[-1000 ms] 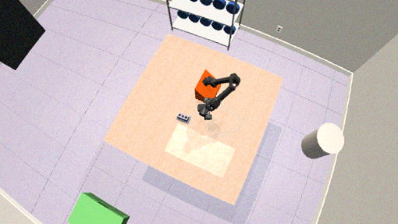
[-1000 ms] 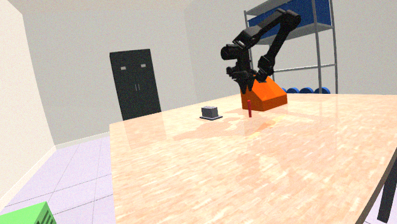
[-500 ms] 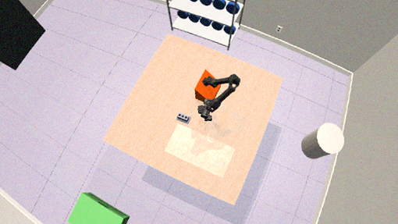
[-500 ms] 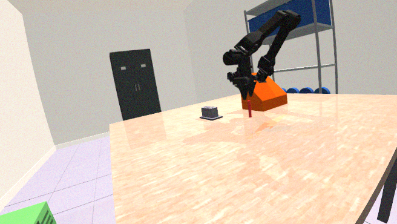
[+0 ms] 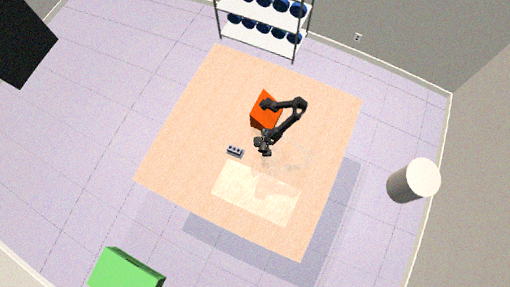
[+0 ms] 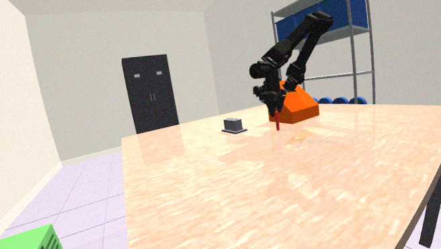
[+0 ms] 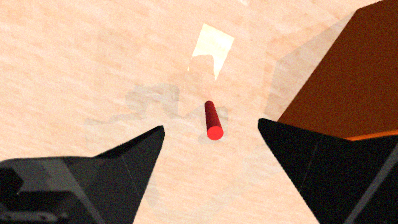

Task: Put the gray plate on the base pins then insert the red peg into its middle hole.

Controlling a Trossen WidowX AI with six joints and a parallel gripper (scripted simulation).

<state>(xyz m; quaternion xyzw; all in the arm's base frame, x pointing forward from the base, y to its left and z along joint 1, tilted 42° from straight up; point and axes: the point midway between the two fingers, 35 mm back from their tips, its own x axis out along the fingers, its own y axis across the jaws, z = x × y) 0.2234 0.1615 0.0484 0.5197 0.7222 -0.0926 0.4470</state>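
Note:
The red peg stands upright on the wooden table, just in front of the orange block. My gripper hangs directly above the peg, pointing down, open wide, with the peg's top seen between the two black fingers and nothing held. The gray plate lies flat on its dark base, to the left of the gripper in the exterior view. Its holes show as dark dots in the top view.
The orange block carrying the arm stands right behind the peg and close to the right finger. A metal shelf with blue bins stands beyond the table. A green box and a white cylinder stand on the floor.

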